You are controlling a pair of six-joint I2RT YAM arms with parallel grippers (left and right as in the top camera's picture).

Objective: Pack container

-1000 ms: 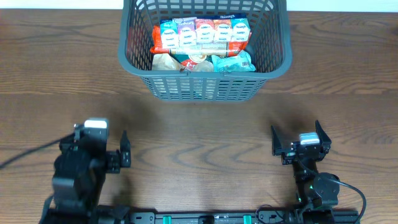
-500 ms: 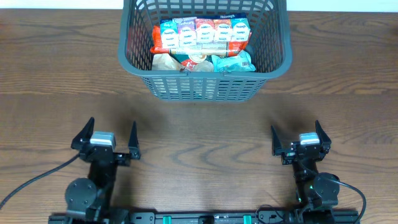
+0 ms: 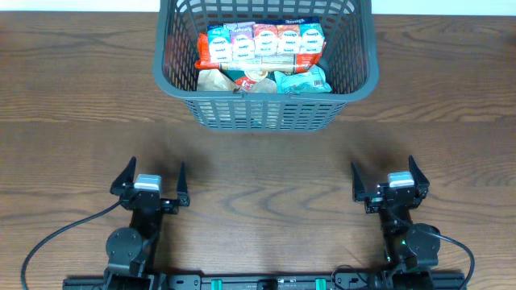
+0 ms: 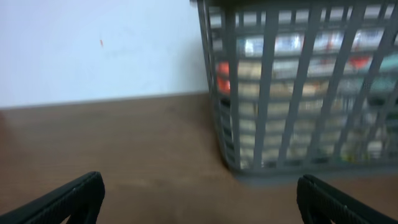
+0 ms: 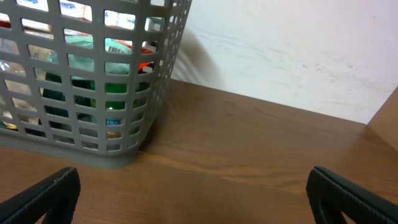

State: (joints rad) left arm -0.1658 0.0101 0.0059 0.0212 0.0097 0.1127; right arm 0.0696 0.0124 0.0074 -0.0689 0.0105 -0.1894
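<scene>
We are idling the left gripper (image 3: 155, 171) and right gripper (image 3: 384, 167), fingers (image 4: 62, 200) apart and empty; the container (image 3: 367, 56) is sitting packed, and seemingly nothing is left to load.

Both arms sat folded low and well apart. The left gripper (image 3: 153, 174) and right gripper (image 3: 384, 171) pointed forward, jaws spread wide.

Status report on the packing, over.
Left gripper open, empty. Right gripper open, empty. Container holds food packets. Nothing in the way.
</scene>
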